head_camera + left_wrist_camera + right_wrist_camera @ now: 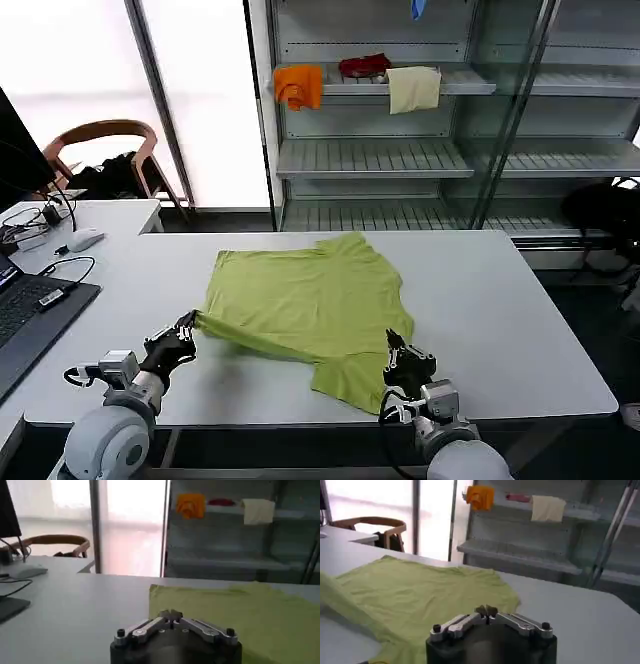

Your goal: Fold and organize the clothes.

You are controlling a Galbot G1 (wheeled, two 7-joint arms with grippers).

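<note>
plain lime-green t-shirt [305, 300], white table [500, 300]; orange cloth [298, 85], cream cloth [413, 88]

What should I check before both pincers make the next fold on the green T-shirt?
1. Left pincer has hold of the T-shirt: ok; it is shut on the hem's near corner, drawn out toward the table's left side.
2. Right pincer has hold: not yet; open beside the shirt's near right edge.
3. Shirt entirely on the table: ok.
4. Shirt lying flat: not ok; a taut ridge runs from the left pincer into the body, and the near hem is bunched.
5. Fold path free: ok; the mouse and laptop sit well left.
6. Grip depth: cannot tell.
</note>
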